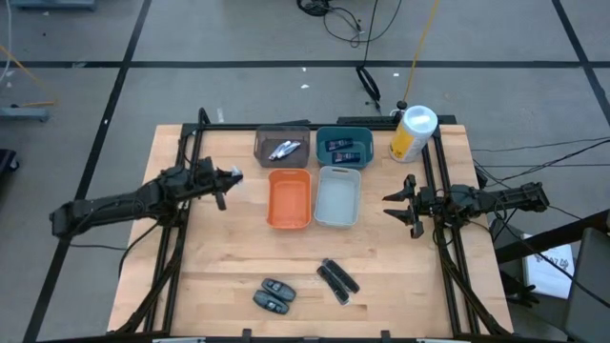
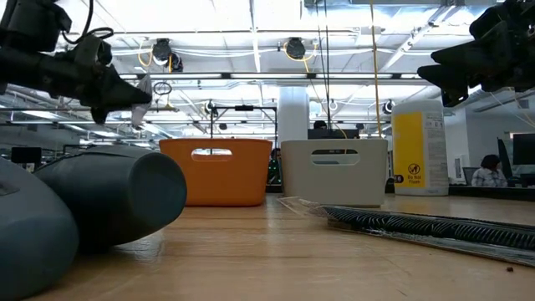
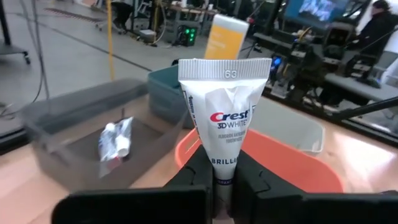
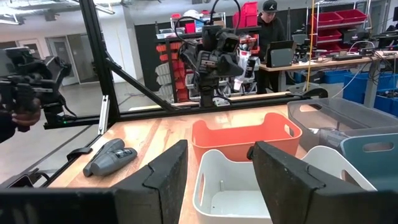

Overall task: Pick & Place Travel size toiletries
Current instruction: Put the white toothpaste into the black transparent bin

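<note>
My left gripper (image 1: 227, 179) is shut on a silvery-white Crest tube (image 3: 225, 112), above the table left of the orange bin (image 1: 290, 198). Two more silvery-white tubes lie in the grey bin (image 1: 262, 143). Two dark blue tubes (image 1: 344, 147) lie in the teal bin (image 1: 324, 133). Two dark grey ovals (image 1: 273, 295) and two slim black bars (image 1: 337, 280) lie on the table near its front edge. My right gripper (image 1: 402, 208) is open and empty, right of the white bin (image 1: 337, 195). My left gripper pinches the tube's narrow lower part (image 3: 222, 167) between its two fingers (image 3: 198, 169). The tube sticks out beyond the fingertips, its wide crimped end (image 3: 225, 67) farthest from the gripper. It is lifted clear of the table.
The yellow-and-white canister (image 1: 413, 133) stands at the table's far right corner. The four bins sit together at the table's far middle. The ovals (image 2: 84, 201) and the black bars (image 2: 418, 224) lie close to the low camera. People show in the room behind.
</note>
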